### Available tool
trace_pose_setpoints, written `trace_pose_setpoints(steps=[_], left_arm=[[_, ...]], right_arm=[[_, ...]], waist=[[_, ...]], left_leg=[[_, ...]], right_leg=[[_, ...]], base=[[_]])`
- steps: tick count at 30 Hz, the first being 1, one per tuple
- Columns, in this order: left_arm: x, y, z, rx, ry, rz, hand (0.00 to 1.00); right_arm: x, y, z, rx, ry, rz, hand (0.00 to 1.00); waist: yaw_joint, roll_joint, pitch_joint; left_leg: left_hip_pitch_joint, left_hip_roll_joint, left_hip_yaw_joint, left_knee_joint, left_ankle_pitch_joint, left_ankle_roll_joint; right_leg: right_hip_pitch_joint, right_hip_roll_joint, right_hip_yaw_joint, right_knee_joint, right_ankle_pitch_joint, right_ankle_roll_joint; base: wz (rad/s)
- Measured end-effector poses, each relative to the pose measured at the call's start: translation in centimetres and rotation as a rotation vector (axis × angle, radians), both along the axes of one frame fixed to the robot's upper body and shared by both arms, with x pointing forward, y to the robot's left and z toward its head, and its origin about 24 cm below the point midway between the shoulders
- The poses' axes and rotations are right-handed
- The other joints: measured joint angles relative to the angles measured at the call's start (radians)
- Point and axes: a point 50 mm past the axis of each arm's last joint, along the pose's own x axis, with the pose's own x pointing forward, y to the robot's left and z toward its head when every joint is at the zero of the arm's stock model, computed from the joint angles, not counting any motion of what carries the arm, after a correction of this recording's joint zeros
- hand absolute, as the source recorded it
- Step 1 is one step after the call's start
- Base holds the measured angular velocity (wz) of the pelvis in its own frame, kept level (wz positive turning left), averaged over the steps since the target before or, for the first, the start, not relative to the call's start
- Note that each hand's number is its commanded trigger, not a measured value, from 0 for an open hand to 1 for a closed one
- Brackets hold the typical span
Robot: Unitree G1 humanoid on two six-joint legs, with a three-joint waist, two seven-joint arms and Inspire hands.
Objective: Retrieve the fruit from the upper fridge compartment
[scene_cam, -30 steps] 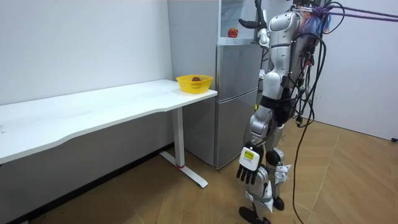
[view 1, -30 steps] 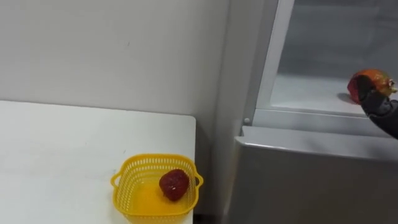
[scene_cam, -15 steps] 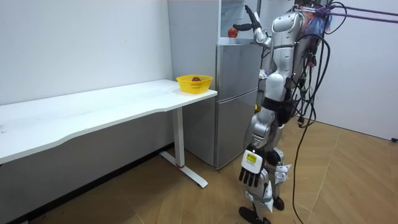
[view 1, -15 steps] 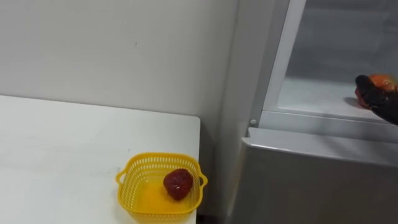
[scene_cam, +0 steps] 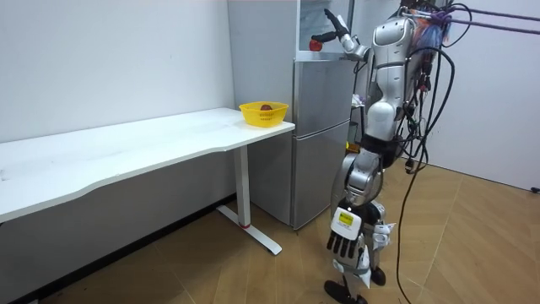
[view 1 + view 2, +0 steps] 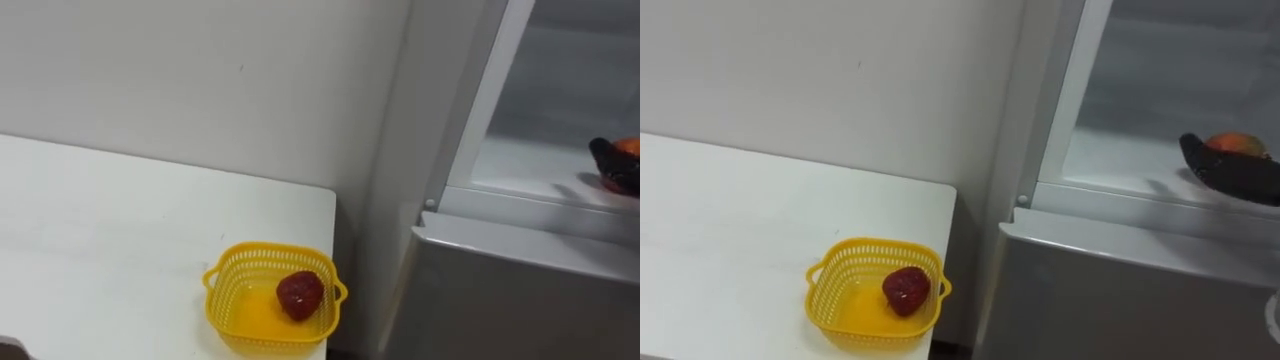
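Note:
An orange-red fruit lies on the white shelf of the open upper fridge compartment. My right hand reaches into the compartment, and its dark fingers curl round the front and underside of the fruit, hiding most of it. In the room view the fruit shows at the tip of my raised right hand, inside the grey fridge. I stand close in front of the fridge. My left hand hangs low beside my leg with relaxed fingers.
A yellow basket holding a dark red fruit sits at the corner of the white table, just left of the fridge. The fridge's grey lower door lies below the shelf. A white wall stands behind the table.
The eye view has shifted, so basket and fridge sit further right. In the room view my right arm has moved closer to the fruit, and my left hand has shifted a little.

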Motion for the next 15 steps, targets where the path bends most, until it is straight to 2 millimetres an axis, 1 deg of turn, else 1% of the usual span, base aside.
trace_pose_setpoints(steps=[4, 9, 11, 13, 15], left_arm=[[-0.2, 0.1, 0.1, 0.003, 0.012, 0.002, 0.00], [0.1, 0.6, 0.3, 0.012, 0.000, -0.010, 0.00], [0.2, 0.8, 0.4, 0.016, -0.003, -0.013, 0.00], [0.4, 1.0, 0.5, 0.019, -0.006, -0.015, 0.00], [0.4, 1.0, 0.5, 0.019, -0.003, -0.014, 0.00]], right_arm=[[0.8, 0.0, 0.0, 0.009, 0.027, 0.001, 0.00], [1.2, -0.6, -1.1, 0.035, 0.119, -0.018, 0.00], [1.2, -0.7, -1.3, 0.041, 0.141, -0.022, 0.00], [1.3, -0.9, -1.5, 0.050, 0.170, -0.026, 0.00], [1.3, -1.1, -1.9, 0.058, 0.189, -0.030, 0.00]], waist=[[-0.001, 0.000, -0.0007], [-0.001, -0.002, -0.0021], [-0.001, 0.001, -0.0037], [-0.003, 0.005, -0.0014], [-0.003, 0.007, -0.0021]], left_leg=[[-0.001, 0.001, 0.000, 0.001, 0.001, -0.001], [-0.009, -0.001, 0.000, 0.002, 0.001, -0.001], [-0.020, -0.005, 0.000, 0.005, 0.001, -0.001], [-0.021, -0.006, -0.001, 0.006, 0.001, -0.001], [-0.020, -0.006, -0.001, 0.004, 0.001, 0.000]], right_leg=[[0.001, 0.001, -0.001, 0.000, 0.001, -0.001], [-0.005, 0.000, -0.003, 0.001, 0.001, -0.001], [-0.015, 0.000, -0.004, 0.005, 0.001, -0.001], [-0.020, -0.002, -0.006, 0.015, 0.001, -0.001], [-0.021, -0.003, -0.006, 0.015, 0.001, -0.001]], base=[[0.00], [0.00], [0.00], [0.00], [0.00]])
